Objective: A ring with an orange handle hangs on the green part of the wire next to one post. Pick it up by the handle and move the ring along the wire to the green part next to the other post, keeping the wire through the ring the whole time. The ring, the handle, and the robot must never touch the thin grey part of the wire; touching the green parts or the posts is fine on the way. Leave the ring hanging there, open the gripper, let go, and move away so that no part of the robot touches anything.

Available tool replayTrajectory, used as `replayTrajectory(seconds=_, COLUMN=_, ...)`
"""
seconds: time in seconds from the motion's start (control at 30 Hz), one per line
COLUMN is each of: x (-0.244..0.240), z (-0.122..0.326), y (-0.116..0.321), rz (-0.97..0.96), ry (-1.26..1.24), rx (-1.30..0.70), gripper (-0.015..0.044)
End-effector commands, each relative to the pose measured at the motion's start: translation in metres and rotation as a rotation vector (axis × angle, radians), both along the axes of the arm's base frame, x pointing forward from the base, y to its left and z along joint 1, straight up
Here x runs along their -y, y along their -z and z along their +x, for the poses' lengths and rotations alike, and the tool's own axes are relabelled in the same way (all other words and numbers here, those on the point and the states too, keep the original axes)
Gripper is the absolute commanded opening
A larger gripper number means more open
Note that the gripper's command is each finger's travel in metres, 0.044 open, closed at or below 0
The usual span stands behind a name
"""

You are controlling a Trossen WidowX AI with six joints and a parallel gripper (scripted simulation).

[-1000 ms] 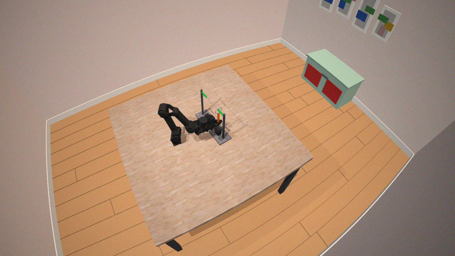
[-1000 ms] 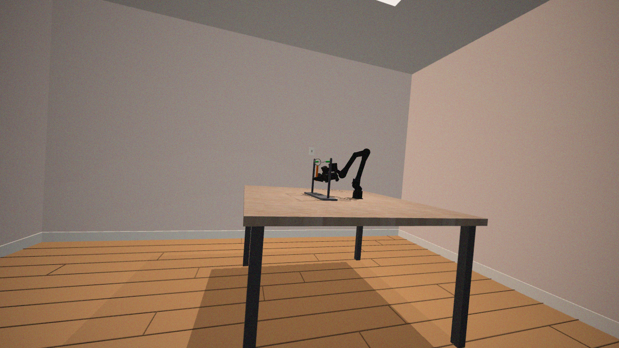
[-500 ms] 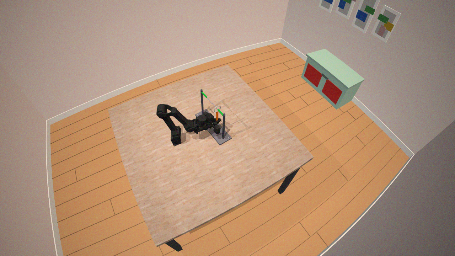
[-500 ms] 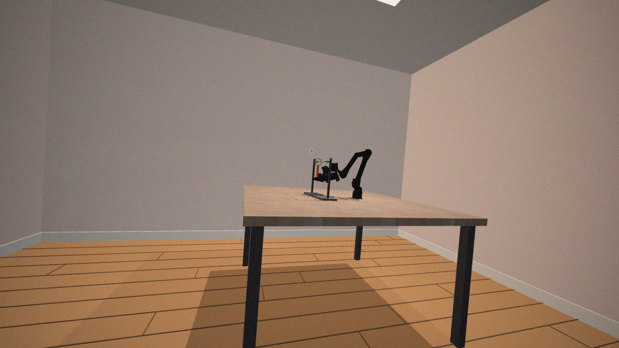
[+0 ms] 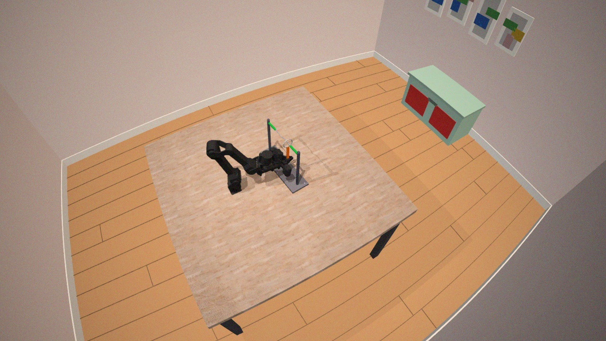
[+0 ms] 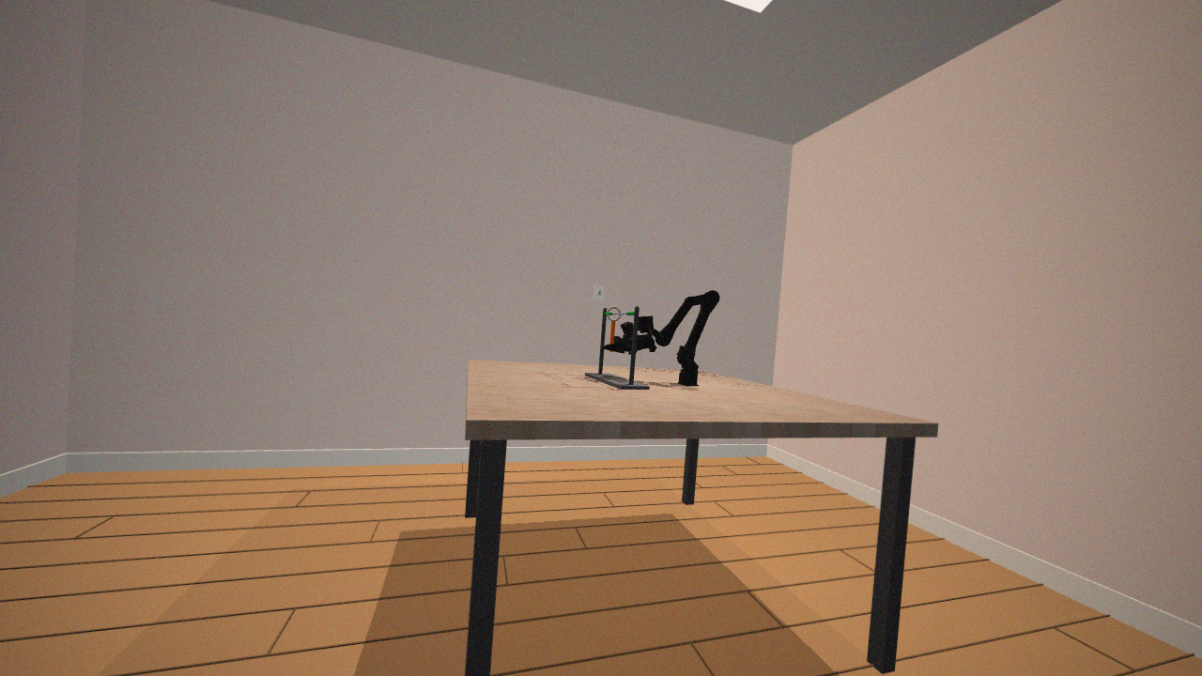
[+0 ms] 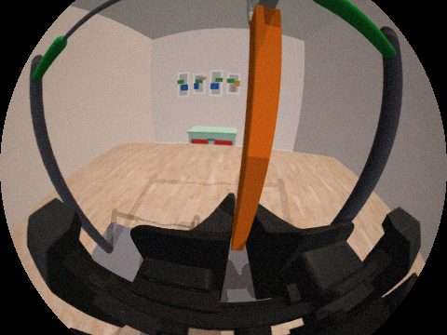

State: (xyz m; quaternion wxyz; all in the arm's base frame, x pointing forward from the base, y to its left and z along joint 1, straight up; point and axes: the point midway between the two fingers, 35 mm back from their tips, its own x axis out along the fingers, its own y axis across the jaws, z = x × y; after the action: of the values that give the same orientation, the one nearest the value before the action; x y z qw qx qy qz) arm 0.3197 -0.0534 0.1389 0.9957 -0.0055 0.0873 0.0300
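The ring (image 5: 287, 147) (image 6: 614, 307) is around the wire by the inner end of the near green part (image 5: 294, 150) (image 7: 364, 24), where the grey wire (image 5: 279, 135) (image 7: 88, 20) begins. I cannot tell whether ring and wire touch. The orange handle (image 5: 288, 152) (image 6: 612, 331) (image 7: 264, 112) hangs down nearly upright. My gripper (image 5: 289, 159) (image 6: 611, 345) (image 7: 237, 197) is shut on its lower end, below the wire. The near post (image 5: 298, 169) (image 6: 601, 340) (image 7: 392, 98) stands right in the wrist view. The other post (image 5: 269, 135) (image 6: 633, 348) (image 7: 39, 112) carries the far green part (image 5: 271, 125) (image 6: 630, 314) (image 7: 50, 57).
Both posts stand on a flat dark base (image 5: 293, 186) (image 6: 630, 386) on the wooden table (image 5: 262, 254) (image 6: 714, 411). The arm (image 5: 220, 163) (image 6: 696, 331) reaches in from one side, with the gripper low between the posts. A green cabinet (image 5: 449, 91) stands beyond the table.
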Motion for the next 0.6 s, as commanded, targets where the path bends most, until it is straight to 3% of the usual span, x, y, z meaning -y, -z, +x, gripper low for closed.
replayTrajectory(seconds=0.0, x=-0.004, z=-0.001, y=-0.002, rz=0.001, ry=0.012, rx=0.005, gripper=-0.0150)
replayTrajectory(seconds=0.57, x=-0.019, z=-0.001, y=-0.002, rz=-0.014, ry=0.027, rx=0.004, gripper=-0.0150)
